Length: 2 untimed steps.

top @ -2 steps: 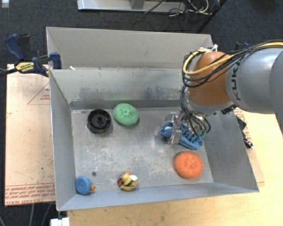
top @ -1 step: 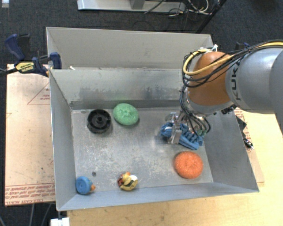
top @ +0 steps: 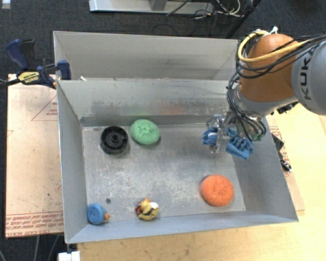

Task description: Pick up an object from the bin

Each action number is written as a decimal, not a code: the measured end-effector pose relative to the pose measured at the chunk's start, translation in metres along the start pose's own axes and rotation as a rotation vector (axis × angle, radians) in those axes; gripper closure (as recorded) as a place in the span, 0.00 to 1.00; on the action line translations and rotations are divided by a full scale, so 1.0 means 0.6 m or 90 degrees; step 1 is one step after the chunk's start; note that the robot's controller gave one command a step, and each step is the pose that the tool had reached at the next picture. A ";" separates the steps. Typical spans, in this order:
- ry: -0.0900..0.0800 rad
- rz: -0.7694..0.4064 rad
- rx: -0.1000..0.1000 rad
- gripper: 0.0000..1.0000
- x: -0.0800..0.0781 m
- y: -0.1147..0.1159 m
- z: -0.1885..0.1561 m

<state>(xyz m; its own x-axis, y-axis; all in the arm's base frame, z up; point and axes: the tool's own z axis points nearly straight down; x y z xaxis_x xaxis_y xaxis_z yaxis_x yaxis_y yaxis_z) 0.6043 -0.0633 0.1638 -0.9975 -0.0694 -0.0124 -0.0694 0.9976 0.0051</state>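
My gripper (top: 221,140) hangs over the back right part of the bin, under the orange wrist cover. Its silver fingers (top: 217,144) are shut on a blue ribbed plastic thing (top: 240,146), which sticks out on both sides of them and seems lifted off the bin floor. An orange round sponge ball (top: 217,190) lies on the floor below the gripper, toward the front right, apart from it.
A green round pad (top: 144,131) and a black ring-shaped wheel (top: 114,140) lie side by side at the back left. A small blue ball-like toy (top: 97,213) and a yellow toy (top: 147,209) rest by the front wall. The bin's right wall slopes close to the gripper.
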 end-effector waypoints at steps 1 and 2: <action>0.000 0.000 0.000 1.00 0.000 0.000 0.000; 0.004 -0.024 -0.001 1.00 0.002 -0.003 -0.067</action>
